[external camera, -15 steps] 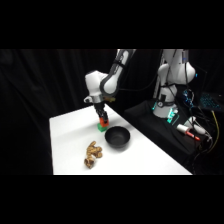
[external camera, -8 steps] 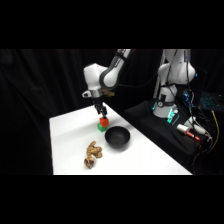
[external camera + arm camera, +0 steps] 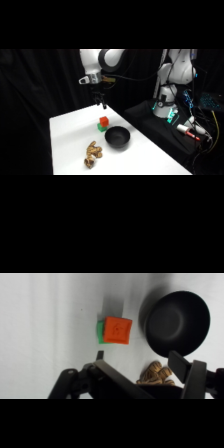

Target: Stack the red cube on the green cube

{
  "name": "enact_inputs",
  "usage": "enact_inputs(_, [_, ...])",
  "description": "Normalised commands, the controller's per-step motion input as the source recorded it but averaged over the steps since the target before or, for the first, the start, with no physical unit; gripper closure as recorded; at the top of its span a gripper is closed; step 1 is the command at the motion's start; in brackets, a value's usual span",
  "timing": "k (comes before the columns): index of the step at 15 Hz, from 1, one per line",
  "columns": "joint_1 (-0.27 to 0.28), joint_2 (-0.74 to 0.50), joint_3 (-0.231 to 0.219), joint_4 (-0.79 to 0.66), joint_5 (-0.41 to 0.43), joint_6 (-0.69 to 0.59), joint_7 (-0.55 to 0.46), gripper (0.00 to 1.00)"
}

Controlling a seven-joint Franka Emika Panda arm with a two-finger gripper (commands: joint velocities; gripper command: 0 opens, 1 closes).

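The red cube [image 3: 104, 120] sits on top of the green cube [image 3: 101, 127] near the back of the white table [image 3: 70, 140]. From the wrist, the red cube [image 3: 118, 330] covers most of the green cube [image 3: 100, 332], which shows only as a strip along one side. My gripper [image 3: 101, 103] hangs well above the stack, apart from it. In the wrist view the gripper [image 3: 139, 358] is open, with nothing between its fingers.
A black bowl [image 3: 117, 137] stands just right of the stack, and its dark rim [image 3: 150, 304] lies close to the cubes. A brown lumpy object [image 3: 92, 154] lies nearer the front of the table and peeks out behind the linkage [image 3: 156, 373].
The gripper has let go of the red cube on the green cube and risen straight up, away from the stack. The cubes, bowl and brown object stayed put.
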Motion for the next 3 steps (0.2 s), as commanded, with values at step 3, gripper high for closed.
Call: enact_inputs(3, [0.147,-0.17,-0.102,0.24,-0.067,-0.32,0.07,0.0])
